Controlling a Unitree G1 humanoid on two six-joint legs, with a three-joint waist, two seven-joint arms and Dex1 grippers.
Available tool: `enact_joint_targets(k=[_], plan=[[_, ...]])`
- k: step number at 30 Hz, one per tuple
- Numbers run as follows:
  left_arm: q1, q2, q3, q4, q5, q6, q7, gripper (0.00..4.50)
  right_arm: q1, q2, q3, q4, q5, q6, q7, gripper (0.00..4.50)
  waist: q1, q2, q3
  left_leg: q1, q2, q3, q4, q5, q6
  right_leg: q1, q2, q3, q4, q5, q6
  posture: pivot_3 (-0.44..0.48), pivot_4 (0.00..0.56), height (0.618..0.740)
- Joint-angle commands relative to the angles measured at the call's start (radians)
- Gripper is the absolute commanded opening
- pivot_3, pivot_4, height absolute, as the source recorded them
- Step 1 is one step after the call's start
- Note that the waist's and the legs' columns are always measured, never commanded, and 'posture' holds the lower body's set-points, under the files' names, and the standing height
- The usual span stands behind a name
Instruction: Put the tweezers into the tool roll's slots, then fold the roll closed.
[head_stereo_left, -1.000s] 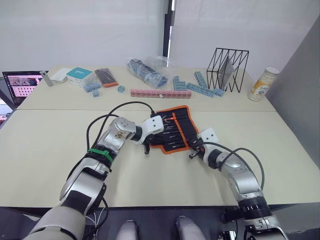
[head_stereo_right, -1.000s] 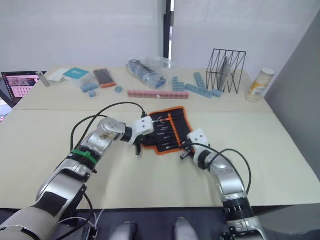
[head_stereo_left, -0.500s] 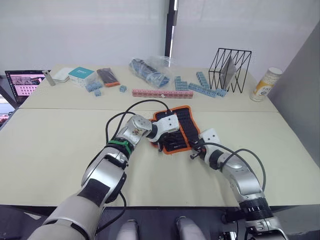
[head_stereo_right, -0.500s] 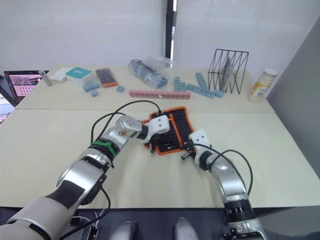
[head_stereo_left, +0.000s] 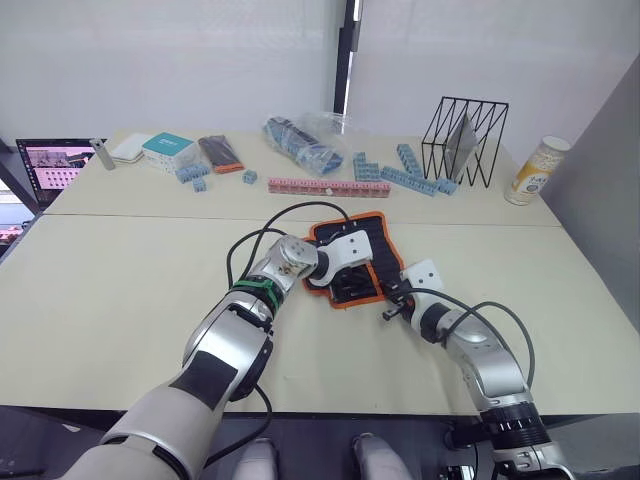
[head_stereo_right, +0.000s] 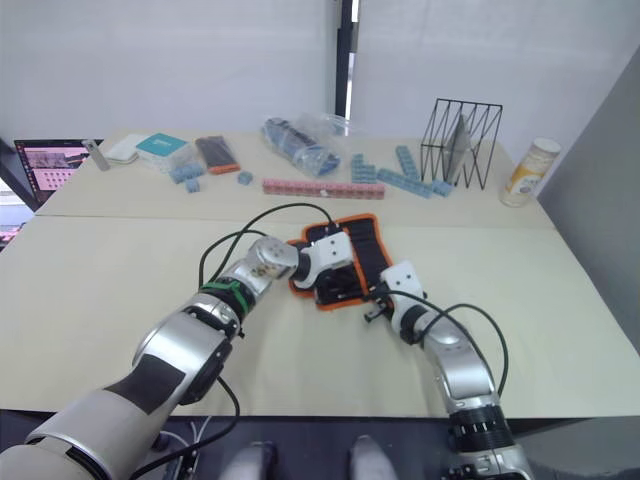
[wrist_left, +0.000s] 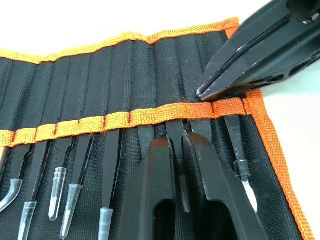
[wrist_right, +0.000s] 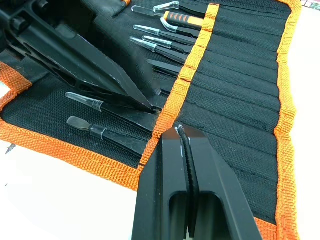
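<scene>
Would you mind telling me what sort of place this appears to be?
Probably a lab or office workspace: a plain table with a laptop, a wire rack and plain white walls.

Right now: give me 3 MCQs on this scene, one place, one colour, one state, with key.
1. Where does the wire rack stand?
A. far right of the table
B. beside the laptop
C. on the tool roll

2. What colour is the trim of the tool roll?
A. teal
B. orange
C. white

3. How is the right gripper?
A. wide open above the roll
B. shut, tip at the roll's orange band
C. holding a blue block

Key: A, it stands next to the can; B, orange edging runs round the black fabric; C is out, B holds: its fingers meet at the band.
</scene>
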Motion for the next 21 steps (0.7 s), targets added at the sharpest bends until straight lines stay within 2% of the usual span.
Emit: enact_joint_targets(k=[1, 5, 8, 12, 17, 21], plan=[[-0.032, 0.028, 0.037, -0.042, -0.026, -0.005, -0.058, 2.16, 0.021, -0.023, -0.012, 0.037, 0.002, 0.036, 0.010, 0.00, -0.002, 0.000, 0.000, 0.000, 0.000, 0.000, 0.000, 0.000, 0.000, 0.000, 0.000, 0.000, 0.000, 0.000, 0.000, 0.000, 0.150, 0.740], [-0.031, 0.067, 0.077, -0.103, -0.062, 0.020, -0.132, 3.47, 0.003, -0.039, -0.050, 0.055, 0.037, 0.028, 0.029, 0.00, -0.003, 0.000, 0.000, 0.000, 0.000, 0.000, 0.000, 0.000, 0.000, 0.000, 0.000, 0.000, 0.000, 0.000, 0.000, 0.000, 0.150, 0.740], [-0.002, 0.134, 0.099, -0.196, -0.104, 0.016, -0.265, 4.44, -0.013, -0.054, -0.080, 0.039, 0.079, 0.039, 0.059, 0.00, -0.005, 0.000, 0.000, 0.000, 0.000, 0.000, 0.000, 0.000, 0.000, 0.000, 0.000, 0.000, 0.000, 0.000, 0.000, 0.000, 0.150, 0.740], [0.033, 0.280, 0.167, -0.289, -0.173, 0.031, -0.355, 4.48, -0.049, -0.074, -0.107, -0.048, 0.171, 0.114, 0.124, 0.00, -0.020, 0.002, 0.002, 0.000, 0.000, 0.000, -0.001, 0.000, 0.000, -0.001, 0.000, 0.000, 0.001, 0.000, 0.000, 0.000, 0.150, 0.740], [0.133, 0.445, 0.245, -0.361, -0.242, 0.033, -0.413, 4.48, -0.099, -0.086, -0.057, -0.114, 0.179, 0.148, 0.156, 0.00, -0.037, 0.003, 0.002, 0.000, 0.001, 0.000, -0.003, 0.000, 0.000, -0.002, 0.001, 0.000, 0.003, -0.001, -0.001, 0.000, 0.150, 0.740], [0.250, 0.532, 0.283, -0.451, -0.288, 0.051, -0.448, 4.50, -0.125, -0.086, 0.024, -0.212, 0.172, 0.204, 0.182, 1.10, -0.037, 0.003, 0.002, 0.000, 0.001, -0.001, -0.002, 0.000, 0.000, -0.002, 0.001, 0.000, 0.003, -0.001, 0.000, 0.000, 0.150, 0.740]])
